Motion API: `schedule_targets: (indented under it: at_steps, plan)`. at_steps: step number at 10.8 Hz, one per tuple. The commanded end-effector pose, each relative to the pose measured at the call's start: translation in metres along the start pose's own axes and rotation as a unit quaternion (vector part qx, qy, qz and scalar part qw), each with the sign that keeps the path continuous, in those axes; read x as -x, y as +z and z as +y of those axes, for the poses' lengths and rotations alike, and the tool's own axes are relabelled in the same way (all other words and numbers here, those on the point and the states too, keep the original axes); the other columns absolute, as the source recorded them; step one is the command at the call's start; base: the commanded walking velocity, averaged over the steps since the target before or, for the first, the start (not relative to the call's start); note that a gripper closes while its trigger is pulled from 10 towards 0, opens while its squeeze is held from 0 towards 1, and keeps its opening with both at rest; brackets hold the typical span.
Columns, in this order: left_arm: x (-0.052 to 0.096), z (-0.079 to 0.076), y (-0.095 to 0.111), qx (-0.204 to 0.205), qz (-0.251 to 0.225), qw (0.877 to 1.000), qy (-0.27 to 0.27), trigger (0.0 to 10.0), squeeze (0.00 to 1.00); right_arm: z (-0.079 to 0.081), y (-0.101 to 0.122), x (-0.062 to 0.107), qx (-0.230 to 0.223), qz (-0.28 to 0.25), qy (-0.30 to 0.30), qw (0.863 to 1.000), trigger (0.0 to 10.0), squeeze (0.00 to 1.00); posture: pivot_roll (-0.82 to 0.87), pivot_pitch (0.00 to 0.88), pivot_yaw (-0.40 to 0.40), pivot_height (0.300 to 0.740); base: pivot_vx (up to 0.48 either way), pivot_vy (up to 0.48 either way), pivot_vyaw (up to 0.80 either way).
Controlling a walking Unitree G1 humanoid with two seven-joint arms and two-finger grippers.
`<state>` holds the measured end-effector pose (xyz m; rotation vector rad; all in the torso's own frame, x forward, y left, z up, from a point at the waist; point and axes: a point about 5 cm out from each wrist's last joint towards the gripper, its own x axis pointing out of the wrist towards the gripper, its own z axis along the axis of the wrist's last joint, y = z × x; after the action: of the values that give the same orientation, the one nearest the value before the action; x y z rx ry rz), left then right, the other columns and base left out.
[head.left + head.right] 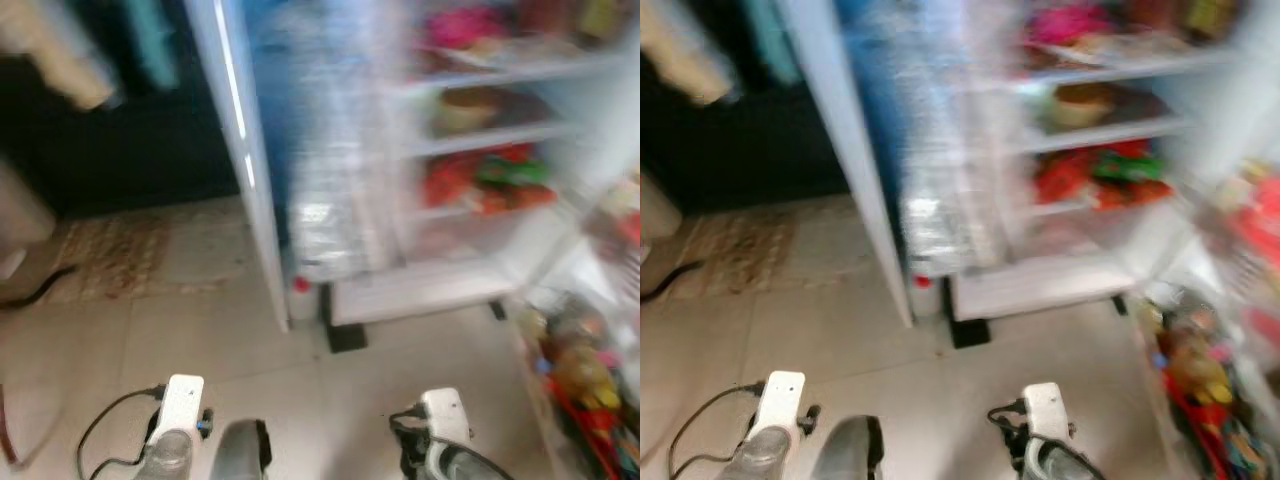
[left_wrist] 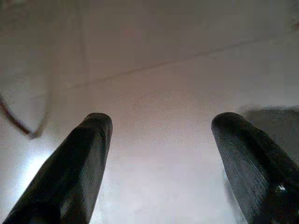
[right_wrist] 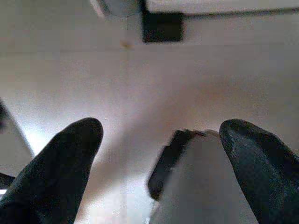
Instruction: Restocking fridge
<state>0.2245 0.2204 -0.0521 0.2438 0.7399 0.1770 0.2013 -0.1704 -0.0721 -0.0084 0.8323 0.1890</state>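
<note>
Standing open in the frame's upper right, the fridge (image 1: pixel 480 150) meets pale floor tiles (image 1: pixel 200 330); labels blur unreadable. Left gripper (image 2: pixel 159 135) and right gripper (image 3: pixel 161 140) hang apart, empty.

Your head views are smeared by motion: the fridge (image 1: pixel 420 160) shelves hold only red, pink and green blurs you cannot name. The colourful heap (image 1: pixel 585 395) by the door runs off the frame's right edge, unreadable.

A patterned rug (image 1: pixel 110 255) lies on pale floor tiles (image 1: pixel 200 330).
</note>
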Motion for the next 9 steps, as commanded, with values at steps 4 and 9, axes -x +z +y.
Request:
schedule_targets:
  at_steps: [4, 9]
  plan:
    - [0.002, -0.003, -0.009, -0.004, 0.022, 1.000, -0.009, 10.0, 0.00, 0.000, -0.048, 0.013, -0.023, 0.089, -0.008, 0.996, 10.0, 0.00, -0.04, 0.143, 0.060, 0.585, 0.000, 0.070, 0.00]
    - [0.003, -0.005, -0.014, -0.003, 0.030, 0.999, -0.018, 10.0, 0.00, -0.001, -0.048, 0.013, -0.014, 0.090, -0.011, 0.996, 10.0, 0.00, -0.03, 0.136, 0.060, 0.669, 0.000, 0.000, 0.00]
